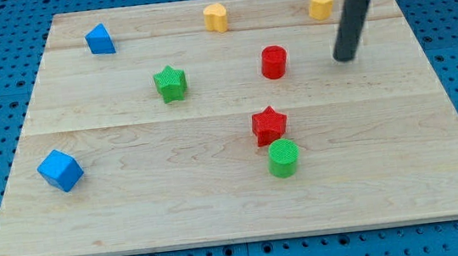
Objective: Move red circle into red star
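Note:
The red circle stands on the wooden board right of centre, in the upper half. The red star lies below it, a short gap apart, near the board's middle. A green circle touches the star's lower right side. My tip rests on the board to the right of the red circle, about level with it and clear of it. The dark rod rises from the tip toward the view's top right.
A green star lies left of the red circle. Two yellow blocks sit near the top edge. A blue block is at top left, a blue cube at lower left.

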